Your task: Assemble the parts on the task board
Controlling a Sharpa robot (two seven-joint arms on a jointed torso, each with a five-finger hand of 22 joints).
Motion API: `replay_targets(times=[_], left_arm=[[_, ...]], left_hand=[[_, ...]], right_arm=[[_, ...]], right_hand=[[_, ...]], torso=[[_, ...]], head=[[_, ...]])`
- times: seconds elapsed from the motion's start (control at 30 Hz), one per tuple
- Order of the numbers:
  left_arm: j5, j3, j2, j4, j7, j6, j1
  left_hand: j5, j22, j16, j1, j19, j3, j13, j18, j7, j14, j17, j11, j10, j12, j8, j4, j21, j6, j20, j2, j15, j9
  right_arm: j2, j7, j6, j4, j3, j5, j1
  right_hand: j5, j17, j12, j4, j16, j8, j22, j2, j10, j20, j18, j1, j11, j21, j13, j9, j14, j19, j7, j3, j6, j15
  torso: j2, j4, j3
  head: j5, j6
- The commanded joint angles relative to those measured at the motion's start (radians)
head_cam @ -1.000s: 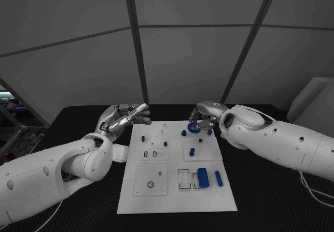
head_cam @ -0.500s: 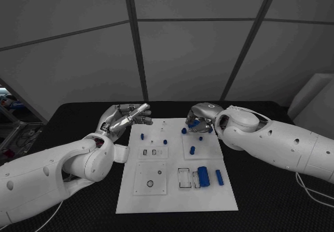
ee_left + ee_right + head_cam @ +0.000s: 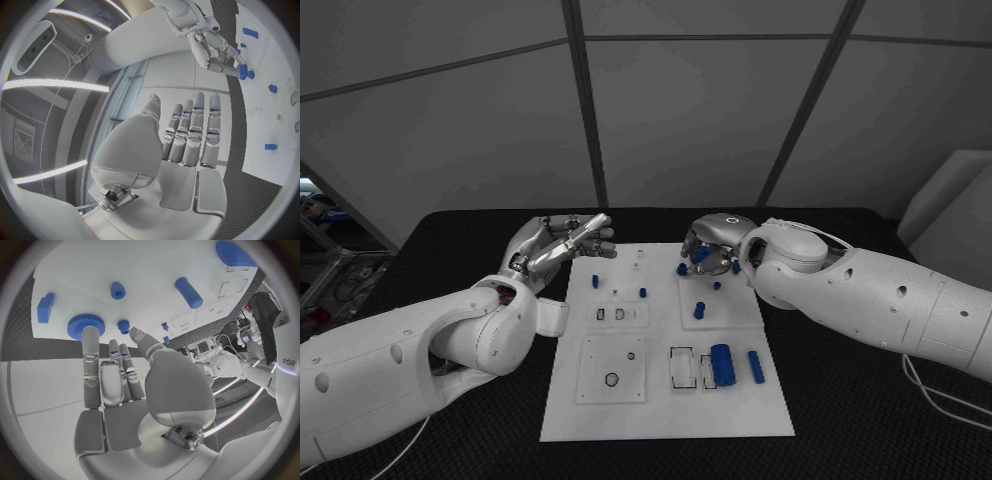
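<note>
The task board [image 3: 668, 400] looks like smooth matt white plastic; the table [image 3: 862, 400] a rough black woven mesh; the blue gear [image 3: 80, 325] ridged matt plastic; both arms' shells [image 3: 416, 360] glossy white.

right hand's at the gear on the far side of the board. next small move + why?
Probably close the right hand on the blue gear and lift it a little. In the right wrist view one finger lies across the gear's toothed rim with the others beside it, so I can't confirm a grip. The left hand hangs open off the task board.
</note>
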Motion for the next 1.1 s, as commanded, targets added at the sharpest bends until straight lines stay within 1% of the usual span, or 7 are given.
replay_targets(times=[0.03, 0.17, 0.23, 0.3, 0.57, 0.97, 1.1], left_arm=[[-0.005, 0.002, 0.001, 0.004, 0.005, 0.005, 0.002], [-0.005, 0.002, 0.001, 0.004, 0.004, 0.005, 0.002], [-0.005, 0.002, 0.002, 0.004, 0.004, 0.005, 0.002], [-0.005, 0.002, 0.002, 0.004, 0.003, 0.005, 0.003], [-0.005, 0.002, 0.002, 0.001, 0.001, 0.007, 0.003], [-0.005, 0.002, 0.003, 0.000, -0.001, 0.008, 0.003], [-0.005, 0.002, 0.003, 0.000, -0.003, 0.009, 0.003]], left_hand=[[-0.001, -0.002, -0.005, -0.007, 0.001, -0.004, 0.000, 0.050, 0.010, -0.007, 0.002, 0.002, -0.002, -0.006, -0.006, 0.000, 0.004, 0.000, 0.005, 0.000, -0.002, -0.001], [-0.001, -0.002, -0.005, -0.007, 0.001, -0.004, 0.000, 0.050, 0.010, -0.007, 0.002, 0.002, -0.002, -0.006, -0.006, 0.000, 0.004, 0.000, 0.005, 0.000, -0.002, -0.001], [-0.001, -0.002, -0.006, -0.008, 0.000, -0.005, 0.000, 0.050, 0.010, -0.007, 0.002, 0.002, -0.002, -0.007, -0.007, -0.001, 0.004, -0.001, 0.005, 0.001, -0.001, -0.001], [-0.001, -0.002, -0.007, -0.008, 0.000, -0.005, 0.000, 0.049, 0.010, -0.007, 0.002, 0.002, -0.003, -0.008, -0.008, -0.001, 0.004, -0.001, 0.005, 0.001, -0.001, -0.001], [-0.001, -0.002, -0.007, -0.008, 0.000, -0.005, 0.000, 0.049, 0.010, -0.007, 0.002, 0.002, -0.003, -0.008, -0.008, -0.001, 0.004, -0.001, 0.005, 0.001, -0.001, -0.001], [-0.001, -0.002, -0.009, -0.008, -0.001, -0.005, 0.000, 0.049, 0.011, -0.008, 0.002, 0.003, -0.004, -0.010, -0.009, -0.001, 0.004, -0.002, 0.006, 0.002, 0.000, -0.001], [-0.001, -0.002, -0.009, -0.008, -0.001, -0.005, 0.000, 0.049, 0.011, -0.008, 0.002, 0.003, -0.004, -0.010, -0.009, -0.001, 0.004, -0.002, 0.006, 0.002, 0.000, -0.001]], right_arm=[[0.013, 0.003, 0.013, -0.015, 0.000, -0.012, 0.002], [0.032, 0.006, 0.018, -0.038, 0.000, -0.012, 0.002], [0.038, 0.008, 0.019, -0.046, 0.000, -0.012, 0.002], [0.042, 0.010, 0.020, -0.050, 0.000, -0.012, 0.002], [0.053, 0.013, 0.035, -0.059, 0.000, -0.012, 0.002], [0.066, 0.015, 0.054, -0.079, 0.000, -0.011, 0.002], [0.071, 0.015, 0.062, -0.091, 0.000, -0.011, 0.002]], right_hand=[[0.004, 0.002, -0.003, 0.006, 0.008, -0.006, 0.003, -0.003, -0.007, 0.004, -0.002, 0.003, 0.000, 0.006, 0.001, -0.001, 0.049, 0.005, 0.001, -0.001, -0.008, 0.009], [0.004, 0.002, -0.003, 0.008, 0.009, -0.005, 0.004, 0.000, -0.006, 0.004, -0.002, 0.005, 0.000, 0.008, 0.001, -0.001, 0.049, 0.004, 0.001, 0.001, -0.008, 0.009], [0.004, 0.002, -0.003, 0.008, 0.009, -0.005, 0.004, 0.000, -0.006, 0.004, -0.002, 0.005, 0.000, 0.008, 0.001, -0.001, 0.049, 0.004, 0.002, 0.002, -0.008, 0.009], [0.004, 0.003, -0.003, 0.010, 0.010, -0.004, 0.006, 0.003, -0.004, 0.005, -0.002, 0.005, 0.000, 0.010, 0.002, 0.000, 0.048, 0.003, 0.002, 0.003, -0.008, 0.009], [0.005, 0.012, 0.001, 0.018, 0.020, -0.001, 0.024, 0.011, 0.013, 0.005, -0.003, 0.008, -0.003, 0.027, 0.004, 0.002, 0.048, 0.004, 0.004, 0.017, -0.001, 0.008], [0.002, 0.017, 0.000, 0.022, 0.025, 0.002, 0.032, 0.013, 0.023, 0.004, -0.004, 0.010, -0.004, 0.036, 0.005, 0.003, 0.047, 0.002, 0.005, 0.026, 0.008, 0.007], [0.002, 0.016, -0.001, 0.023, 0.026, 0.002, 0.034, 0.014, 0.024, 0.004, -0.004, 0.013, -0.003, 0.038, 0.005, 0.004, 0.047, 0.001, 0.005, 0.031, 0.011, 0.007]], torso=[[0.002, -0.0001, -0.0003], [0.004, -0.0014, 0.0006], [0.003, -0.0005, 0.0002], [0.003, 0.0003, 0.0001], [0.004, -0.0014, 0.0005], [0.006, -0.0018, -0.0001], [0.008, -0.0009, 0.0004]], head=[[0.001, -0.001], [0.003, -0.004], [0.003, -0.005], [0.003, -0.006], [0.006, -0.007], [0.006, -0.009], [0.006, -0.012]])
